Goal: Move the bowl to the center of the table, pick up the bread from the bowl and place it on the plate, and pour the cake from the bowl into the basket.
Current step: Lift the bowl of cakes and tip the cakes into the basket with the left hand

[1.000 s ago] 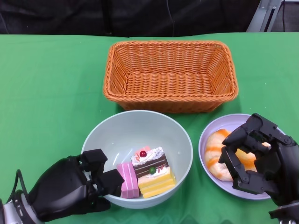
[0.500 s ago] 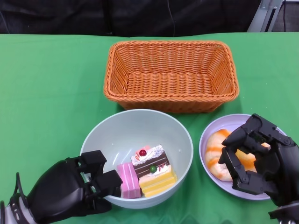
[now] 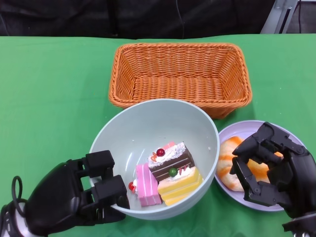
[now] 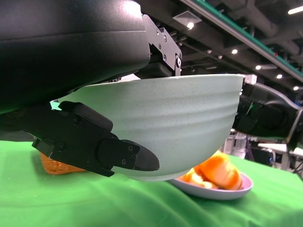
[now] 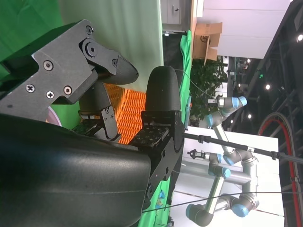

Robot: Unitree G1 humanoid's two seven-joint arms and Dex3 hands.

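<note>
Head view: the left hand [image 3: 74, 197] is gripping the near-left rim of the pale bowl [image 3: 148, 128], fingers hooked over the edge, and the bowl is sitting raised and tilted, its far rim overlapping the front wall of the orange basket [image 3: 180, 79] and its right side covering the left edge of the plate [image 3: 289, 136]. Cake pieces [image 3: 165, 173] in pink, chocolate and yellow are lying in the bowl's near half. The bread [image 3: 229, 163] is resting on the lilac plate at the right, on the green table [image 3: 49, 89]. The right hand [image 3: 271, 170] is hanging over the plate with its fingers held level in the air, well above the bread. Right wrist view: the right hand [image 5: 118, 118] is filling most of the frame, its fingers [image 5: 161, 94] standing apart, with a strip of the basket [image 5: 128, 109] and a sliver of the plate [image 5: 49, 116] showing behind them; the bread is hidden. Left wrist view: the left hand [image 4: 90, 94] is clamping the bowl [image 4: 180, 123] from above and below, the bowl's base hanging clear of the table [image 4: 71, 198]. Behind it the bread [image 4: 215, 172] is lying on the plate [image 4: 222, 191], with the right hand [image 4: 265, 116] hanging above.
</note>
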